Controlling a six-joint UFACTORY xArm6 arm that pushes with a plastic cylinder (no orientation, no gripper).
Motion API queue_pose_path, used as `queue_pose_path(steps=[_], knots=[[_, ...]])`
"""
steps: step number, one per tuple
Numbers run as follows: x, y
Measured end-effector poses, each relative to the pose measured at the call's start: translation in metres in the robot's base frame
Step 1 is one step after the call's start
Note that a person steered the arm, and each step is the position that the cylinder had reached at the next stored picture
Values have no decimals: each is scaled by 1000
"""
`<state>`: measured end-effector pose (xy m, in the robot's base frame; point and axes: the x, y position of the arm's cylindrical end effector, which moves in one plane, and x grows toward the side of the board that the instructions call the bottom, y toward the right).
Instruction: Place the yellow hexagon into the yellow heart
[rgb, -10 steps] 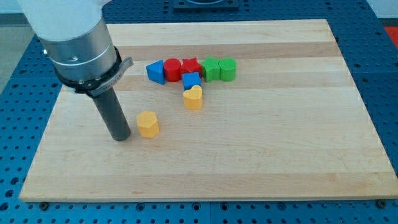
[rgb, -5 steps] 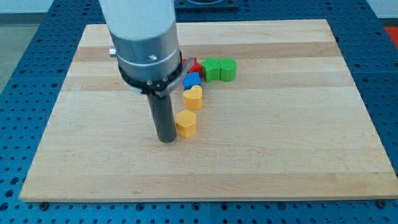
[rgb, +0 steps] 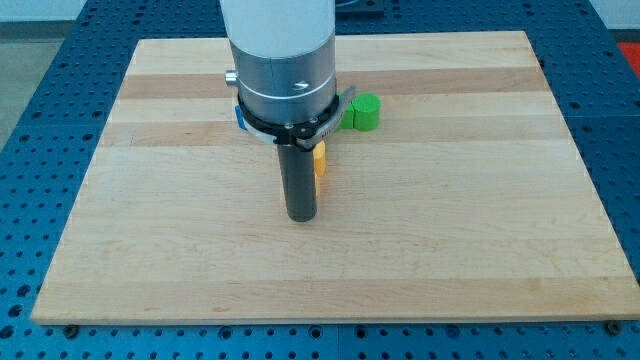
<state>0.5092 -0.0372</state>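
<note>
My tip (rgb: 301, 215) rests on the wooden board (rgb: 450, 220) a little left of centre. A sliver of yellow block (rgb: 320, 162) shows just to the right of the rod, above the tip; I cannot tell whether it is the hexagon or the heart. The rod and arm body hide the rest of both yellow blocks, so I cannot tell whether they touch.
A green cylinder block (rgb: 364, 112) stands to the right of the arm body near the view's top. A bit of a blue block (rgb: 240, 117) peeks out at the arm's left. Part of the green star shows between the two; the red blocks of the row are hidden behind the arm.
My tip has moved to the right, pushing the yellow hexagon toward the yellow heart. The arm now covers most of the block row.
</note>
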Motion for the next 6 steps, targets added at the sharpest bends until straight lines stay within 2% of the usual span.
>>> queue_pose_path(steps=[3,6], knots=[[-4,-58],[-23,-28]])
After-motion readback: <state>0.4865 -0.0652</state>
